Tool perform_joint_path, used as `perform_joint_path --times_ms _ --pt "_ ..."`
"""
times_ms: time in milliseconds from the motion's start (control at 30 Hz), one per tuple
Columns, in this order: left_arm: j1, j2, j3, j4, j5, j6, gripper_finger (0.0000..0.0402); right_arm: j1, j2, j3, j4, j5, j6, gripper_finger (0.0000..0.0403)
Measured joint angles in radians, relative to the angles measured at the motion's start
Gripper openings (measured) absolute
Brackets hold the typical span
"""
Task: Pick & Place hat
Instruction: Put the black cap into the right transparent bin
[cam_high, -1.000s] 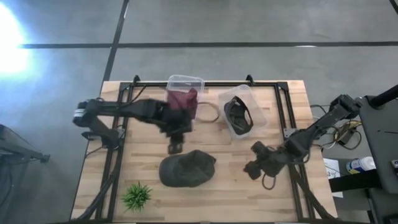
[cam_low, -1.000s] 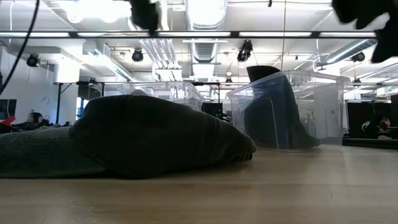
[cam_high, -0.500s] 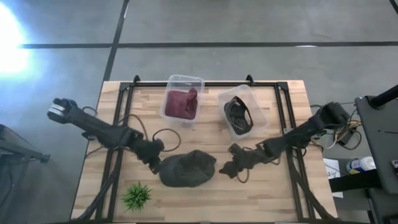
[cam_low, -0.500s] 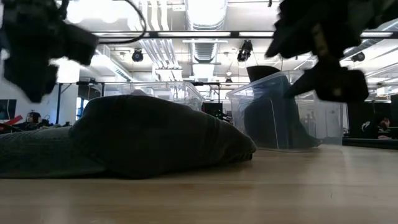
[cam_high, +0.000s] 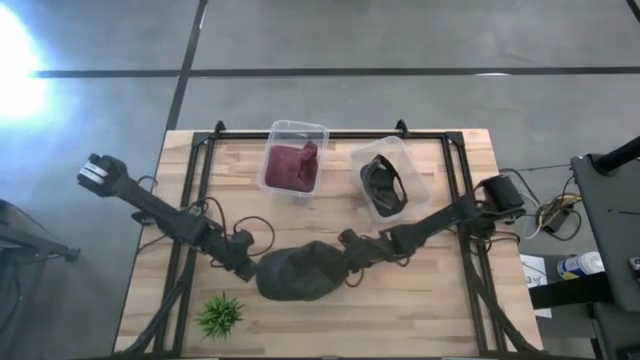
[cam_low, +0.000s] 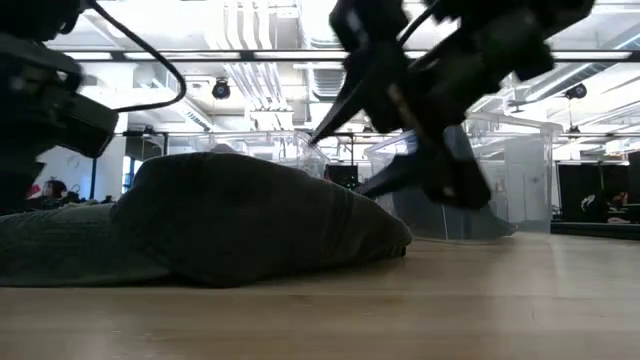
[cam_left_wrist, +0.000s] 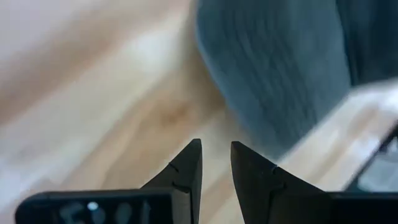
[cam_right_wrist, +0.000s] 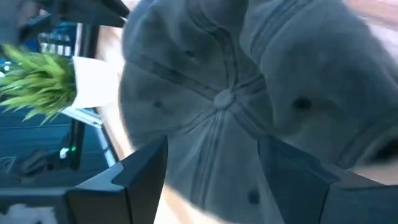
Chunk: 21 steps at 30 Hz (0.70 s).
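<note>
A dark grey-green cap (cam_high: 300, 272) lies crown up on the wooden table near its front middle, resting on its brim and rim (cam_low: 200, 225). My left gripper (cam_high: 246, 264) is low at the cap's left side, its fingers (cam_left_wrist: 214, 163) nearly shut with a narrow gap and holding nothing; the cap (cam_left_wrist: 280, 62) lies just ahead of it. My right gripper (cam_high: 346, 256) is wide open at the cap's right side. Its fingers stand apart over the crown and its top button (cam_right_wrist: 221, 98).
Two clear bins stand at the table's far side, one with a dark red hat (cam_high: 293, 165) and one with a black hat (cam_high: 385, 185). A small green plant (cam_high: 220, 315) stands near the front left. Black frame rails (cam_high: 190, 200) run along the table's sides.
My left gripper has gone from over the dark red hat's bin toward the table's near edge and down to the cap's left side. My right gripper has gone toward the table's left edge, reaching the cap's right side. The cap has stayed in place.
</note>
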Motion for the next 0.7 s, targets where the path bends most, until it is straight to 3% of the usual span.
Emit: perform_joint_path --times_ms 167,700 --pt "-0.001 0.000 -0.031 0.082 -0.104 -0.023 0.0078 -0.008 0.104 0.080 0.003 -0.063 0.002 0.0247" --pt "0.000 0.012 -0.305 0.626 -0.224 -0.192 0.0128 -0.031 0.242 0.162 0.013 -0.140 0.074 0.0246"
